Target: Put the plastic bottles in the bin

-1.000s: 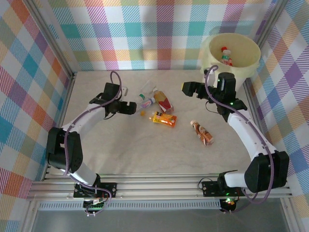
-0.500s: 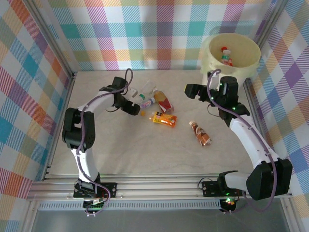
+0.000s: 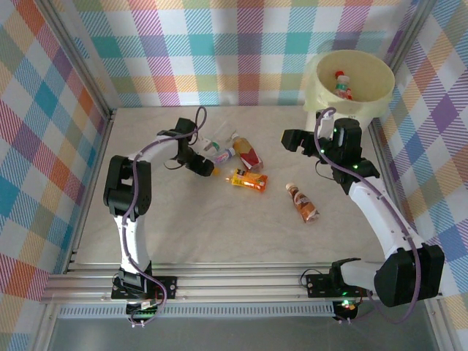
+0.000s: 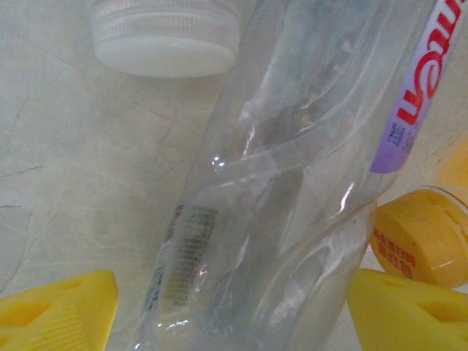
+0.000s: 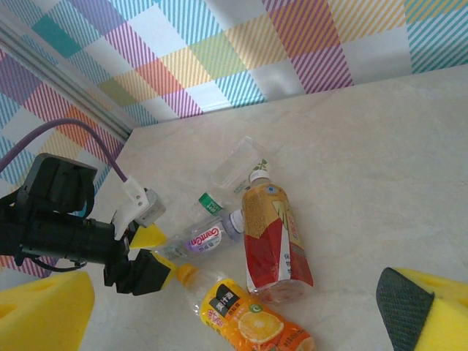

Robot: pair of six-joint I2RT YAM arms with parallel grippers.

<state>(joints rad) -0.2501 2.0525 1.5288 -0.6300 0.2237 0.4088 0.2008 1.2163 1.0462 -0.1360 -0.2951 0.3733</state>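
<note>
While the left tool (image 4: pixel 234 311) straddles the clear bottle (image 4: pixel 278 183) on the table (image 4: pixel 73 146), jaws open with a gap at the lower-left finger (image 4: pixel 58 311), the bottle's long axis runs from bottom centre to upper right of the wrist frame. Overhead, the bin (image 3: pixel 316 95) stands upper right, nearer the right tool (image 3: pixel 291 139), which hangs open and empty.

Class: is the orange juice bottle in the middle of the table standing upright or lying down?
Lying down. The orange juice bottle rests lengthwise on the table, its yellow cap pointing sideways.
</note>
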